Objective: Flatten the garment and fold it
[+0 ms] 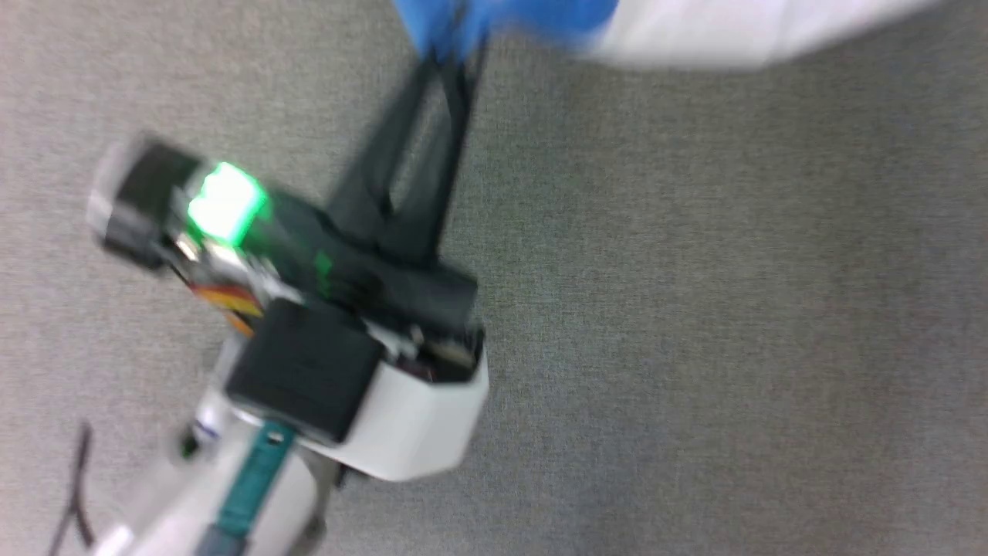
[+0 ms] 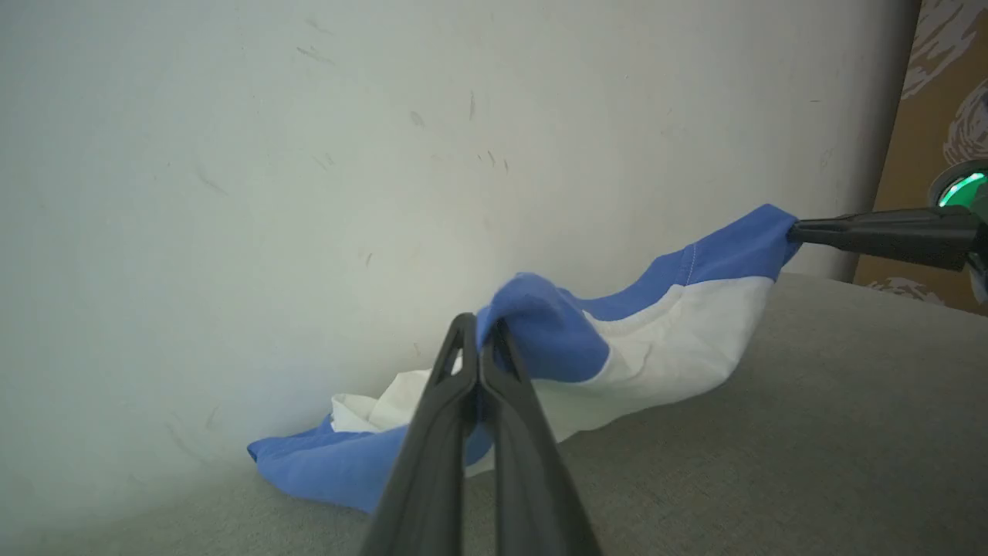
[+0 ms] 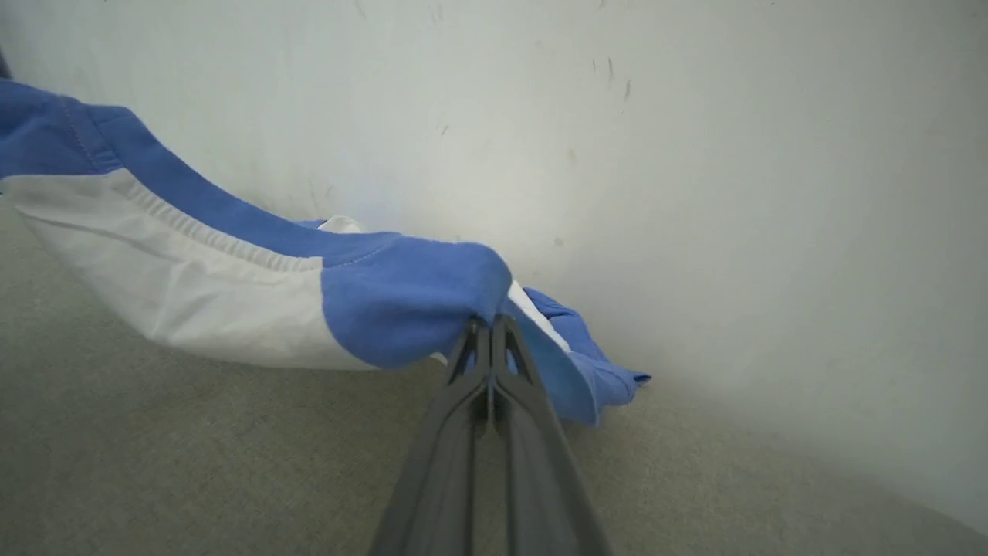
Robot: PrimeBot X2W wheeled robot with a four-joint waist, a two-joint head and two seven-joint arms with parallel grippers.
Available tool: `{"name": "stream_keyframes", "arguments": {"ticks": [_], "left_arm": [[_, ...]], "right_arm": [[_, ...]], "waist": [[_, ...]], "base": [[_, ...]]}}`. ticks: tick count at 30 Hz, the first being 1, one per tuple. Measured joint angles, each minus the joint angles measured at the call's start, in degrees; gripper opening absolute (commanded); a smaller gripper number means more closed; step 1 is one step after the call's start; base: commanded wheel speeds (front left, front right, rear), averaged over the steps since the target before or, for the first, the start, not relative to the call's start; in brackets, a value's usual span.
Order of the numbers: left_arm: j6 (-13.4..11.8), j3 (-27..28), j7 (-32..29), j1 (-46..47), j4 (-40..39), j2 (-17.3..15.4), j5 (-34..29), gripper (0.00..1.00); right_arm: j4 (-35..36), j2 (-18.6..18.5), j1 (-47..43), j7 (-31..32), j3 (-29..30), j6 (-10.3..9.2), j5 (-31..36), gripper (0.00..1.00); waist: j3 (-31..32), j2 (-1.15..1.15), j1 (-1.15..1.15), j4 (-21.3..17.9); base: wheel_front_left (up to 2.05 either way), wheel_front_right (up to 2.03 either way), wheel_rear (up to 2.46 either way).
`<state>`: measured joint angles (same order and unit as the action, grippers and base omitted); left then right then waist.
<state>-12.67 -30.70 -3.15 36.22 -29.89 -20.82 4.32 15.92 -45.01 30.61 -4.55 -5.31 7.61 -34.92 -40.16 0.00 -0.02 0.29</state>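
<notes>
1. My left hand (image 2: 480, 333) is closed. Both long fingers are pinched together on a bunched-up blue bit of the garment (image 2: 671, 332), so it's gripping the shirt.
2. Same deal with my right hand (image 3: 490, 328): fingers pressed flat against each other with a blue fold clamped at the tips. From my left wrist cam it pokes in from the right edge (image 2: 795, 230) with a blue corner held in its tips. There's a green light (image 2: 961, 189) glowing behind it.
3. The garment hangs stretched between my two hands and sags in the middle. A blue band runs along the top with the white panel drooping below it.
4. The white bottom edge looks like it's brushing the grey surface (image 2: 810, 432), but I can't say for sure that it's touching.
5. One loose blue sleeve (image 2: 324, 463) trails down from my left hand and lies on the grey surface right at the foot of the wall (image 2: 231, 193). Some crumpled white sits just above it.
6. The wall is pale and a bit scuffed, and it's just behind the shirt.
7. The head cam is pretty blurry. My left hand (image 1: 454, 62) points up the picture with its tips buried in blue cloth at the top edge, and the white part (image 1: 733, 35) runs off to the right.
</notes>
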Motion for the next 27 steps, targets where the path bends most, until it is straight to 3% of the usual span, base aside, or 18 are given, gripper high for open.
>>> {"name": "stream_keyframes", "arguments": {"ticks": [7,12,19,27], "left_arm": [[-1.99,-3.60,0.29,-13.12,3.70,-1.30,2.49,0.00],[-1.90,-5.05,-3.26,-21.33,7.77,-1.64,9.69,0.00],[0.82,-6.99,-10.25,-28.84,11.85,-4.05,18.16,0.00],[4.23,-8.92,-10.98,-30.69,16.25,-4.72,22.04,0.00]], "right_arm": [[3.68,6.35,-15.95,1.52,1.82,0.00,3.20,0.00],[3.43,8.78,-24.30,3.79,0.45,0.00,3.89,0.00],[0.86,8.95,-33.13,9.44,-0.65,0.00,4.08,0.00],[-3.82,7.19,-36.95,12.65,-2.92,0.00,2.13,0.00]], "waist": [[4.83,0.00,0.00,-0.23],[8.73,0.00,0.00,-0.16],[14.47,0.00,0.00,0.01],[19.18,0.00,0.01,0.08]], "base": [[0.00,0.00,0.00],[0.00,0.00,0.00],[0.00,0.00,0.00],[0.00,0.00,0.00]]}}
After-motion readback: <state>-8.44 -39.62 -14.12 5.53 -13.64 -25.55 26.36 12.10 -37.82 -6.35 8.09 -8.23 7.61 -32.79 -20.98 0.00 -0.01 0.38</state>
